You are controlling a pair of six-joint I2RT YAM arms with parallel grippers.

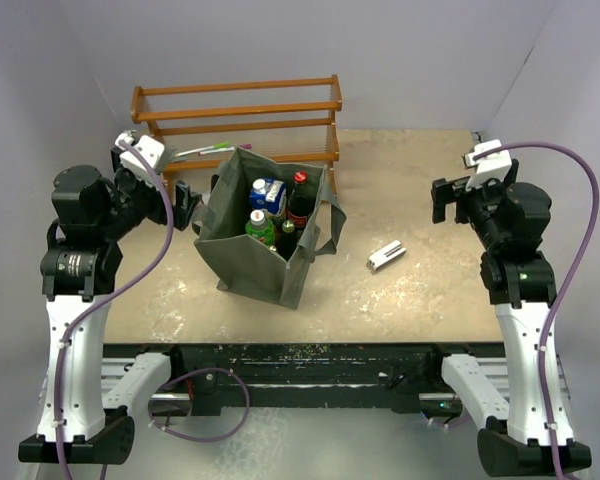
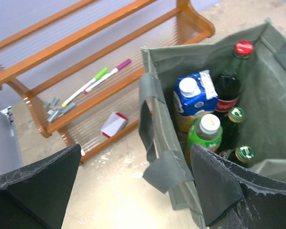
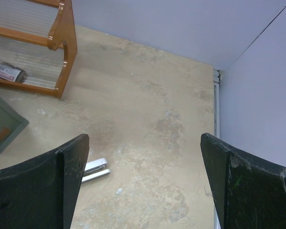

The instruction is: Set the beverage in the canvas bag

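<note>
Overhead, 2 wrists — canvas bag (image 1: 245, 265) shared.

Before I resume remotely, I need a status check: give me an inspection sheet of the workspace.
Surface: beige table, scuffed.
Job's things: canvas bag upright and open; carton and bottles stand inside.
Clutter: white stapler-like item right of the bag; wooden rack behind it, holding markers.
Grippers: left gripper open, empty, beside the bag; right gripper open, empty.
Cables: purple cables loop off both wrists.
Surroundings: plain pale walls.
</note>
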